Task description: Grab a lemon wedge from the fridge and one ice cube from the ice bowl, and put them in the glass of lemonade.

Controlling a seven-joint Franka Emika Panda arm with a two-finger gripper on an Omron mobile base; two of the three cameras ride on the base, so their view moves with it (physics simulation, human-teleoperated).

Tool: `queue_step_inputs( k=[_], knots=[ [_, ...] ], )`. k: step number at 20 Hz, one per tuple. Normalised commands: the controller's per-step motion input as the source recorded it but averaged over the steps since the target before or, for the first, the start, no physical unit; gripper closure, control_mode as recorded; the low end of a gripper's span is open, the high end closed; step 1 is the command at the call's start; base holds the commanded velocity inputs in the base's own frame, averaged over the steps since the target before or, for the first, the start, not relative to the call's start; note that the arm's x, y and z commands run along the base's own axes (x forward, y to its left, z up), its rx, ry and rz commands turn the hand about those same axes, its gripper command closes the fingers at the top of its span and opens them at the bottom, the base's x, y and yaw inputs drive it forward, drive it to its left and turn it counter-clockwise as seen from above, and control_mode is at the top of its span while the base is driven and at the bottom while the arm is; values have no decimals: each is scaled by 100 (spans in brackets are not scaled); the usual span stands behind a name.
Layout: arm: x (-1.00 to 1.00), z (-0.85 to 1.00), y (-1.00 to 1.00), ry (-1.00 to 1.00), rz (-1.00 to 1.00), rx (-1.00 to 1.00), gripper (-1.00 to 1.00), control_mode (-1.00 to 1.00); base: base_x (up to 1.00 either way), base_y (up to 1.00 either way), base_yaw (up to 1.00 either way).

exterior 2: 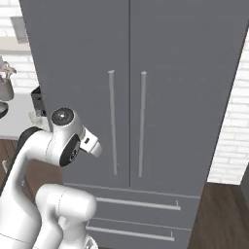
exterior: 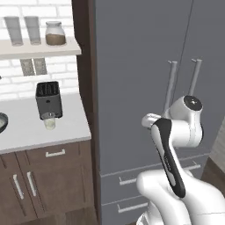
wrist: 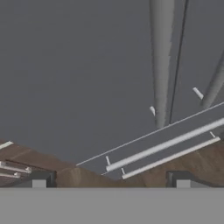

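The grey two-door fridge (exterior: 140, 66) stands with both doors shut, its long silver handles (exterior 2: 112, 121) side by side at the middle seam. The lemon wedge is hidden. In the hand view my gripper (wrist: 110, 181) is open with nothing between its fingertips (wrist: 39, 179), and it faces the lower part of the left fridge door (wrist: 78, 78), short of the left handle (wrist: 161, 65). On the counter to the left, the small glass of lemonade (exterior: 49, 122) stands in front of the black toaster (exterior: 48, 100). The dark ice bowl (exterior: 2, 123) shows partly at the left edge.
Two fridge drawers with horizontal handles (wrist: 162, 146) lie under the doors. A shelf (exterior: 39, 47) over the counter (exterior: 26, 132) bears two tall clear glasses and a jar. Brown cabinets (exterior: 39, 184) sit below the counter. A white brick wall (exterior 2: 233, 126) flanks the fridge on the right.
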Motion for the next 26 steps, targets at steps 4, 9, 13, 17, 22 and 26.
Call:
queue_step_inputs(
  k=[4,9,13,17,22,26],
  knots=[
    [0,0,0,0,0,0,-100,100,-15,-88,37],
    [0,0,0,0,0,0,-100,100,-41,-37,22],
    [0,0,0,0,0,0,-100,100,-79,0,1],
    [0,0,0,0,0,0,-100,100,-40,-3,-2],
    [0,0,0,0,0,0,-100,100,8,-1,-11],
    [0,0,0,0,0,0,-100,100,0,-14,-11]
  ],
)
